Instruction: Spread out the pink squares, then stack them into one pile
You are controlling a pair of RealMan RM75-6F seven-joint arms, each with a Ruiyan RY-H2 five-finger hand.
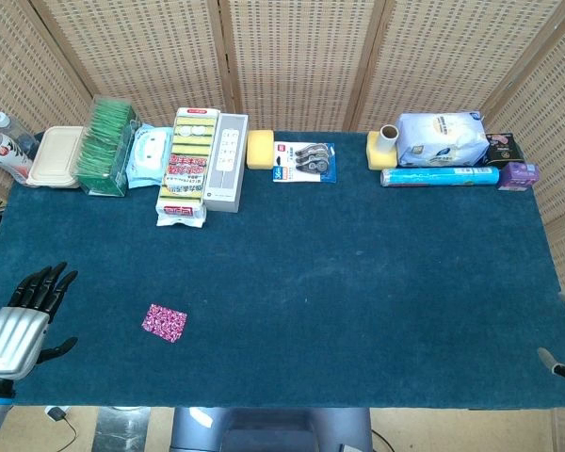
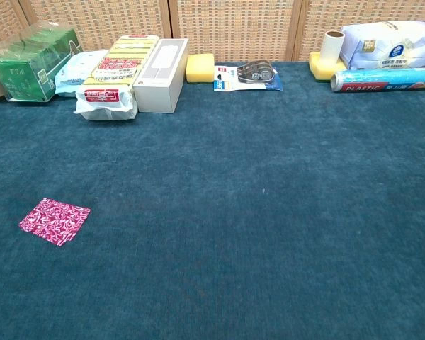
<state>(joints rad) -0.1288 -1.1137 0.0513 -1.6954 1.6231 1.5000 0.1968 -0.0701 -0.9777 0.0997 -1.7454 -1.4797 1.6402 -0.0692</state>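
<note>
Pink squares (image 2: 54, 220) lie stacked — far boxes read "TEA" (image 2: 19, 71), "PLASTIC" (image 2: 386, 80).

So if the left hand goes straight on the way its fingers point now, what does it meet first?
The left hand points up-table, slightly right. Bare cloth lies ahead; the first thing is probably the green tea box. The pink squares stay off to its right. Depth is unclear.

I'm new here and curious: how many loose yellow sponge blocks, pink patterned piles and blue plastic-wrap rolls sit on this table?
Loose yellow sponge blocks: 2
Pile of pink patterned squares: 1
Blue plastic-wrap roll: 1
Total: 4
</note>
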